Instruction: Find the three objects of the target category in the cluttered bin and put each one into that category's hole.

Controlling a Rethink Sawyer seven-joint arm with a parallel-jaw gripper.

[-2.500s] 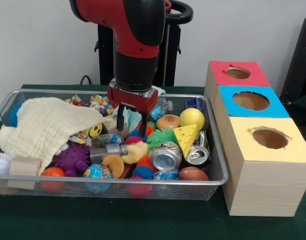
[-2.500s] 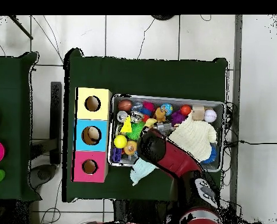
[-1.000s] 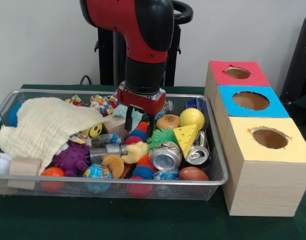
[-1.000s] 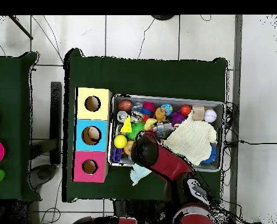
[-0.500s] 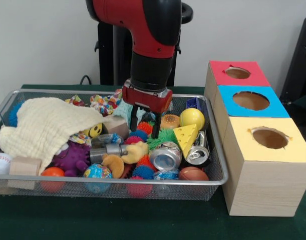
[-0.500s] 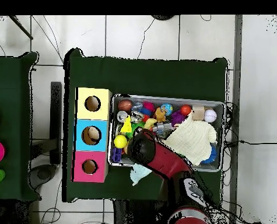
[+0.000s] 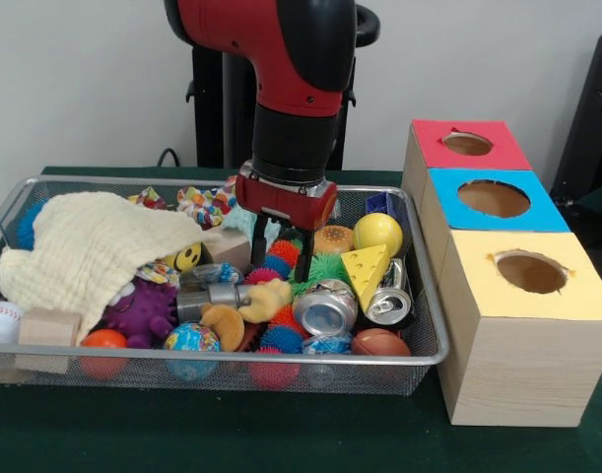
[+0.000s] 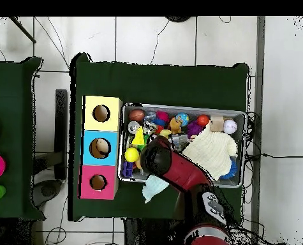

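The wire-mesh bin (image 7: 232,363) is full of toys, in the overhead view (image 8: 179,107) too. My gripper (image 7: 281,258) hangs low in the bin's back middle, open and empty. Its fingers (image 7: 303,264) straddle a red spiky ball (image 7: 284,252), beside a green spiky ball (image 7: 328,268) and a toy burger (image 7: 332,239). The red-faced hole (image 7: 467,144) is in the farthest wooden box to the right; it also shows in the overhead view (image 8: 98,182). In the overhead view the arm (image 8: 173,169) hides the gripper.
A cream cloth (image 7: 94,246) covers the bin's left part. A cheese wedge (image 7: 365,268), a yellow ball (image 7: 378,234) and two cans (image 7: 325,307) lie at the right. The blue-faced hole (image 7: 494,198) and yellow-faced hole (image 7: 530,272) are nearer. A light blue cloth (image 8: 155,187) hangs over the bin's back rim.
My gripper has moved to the picture's right in the front view, away from the cream cloth's edge toward the burger, and now stands at about the same height over the spiky balls.
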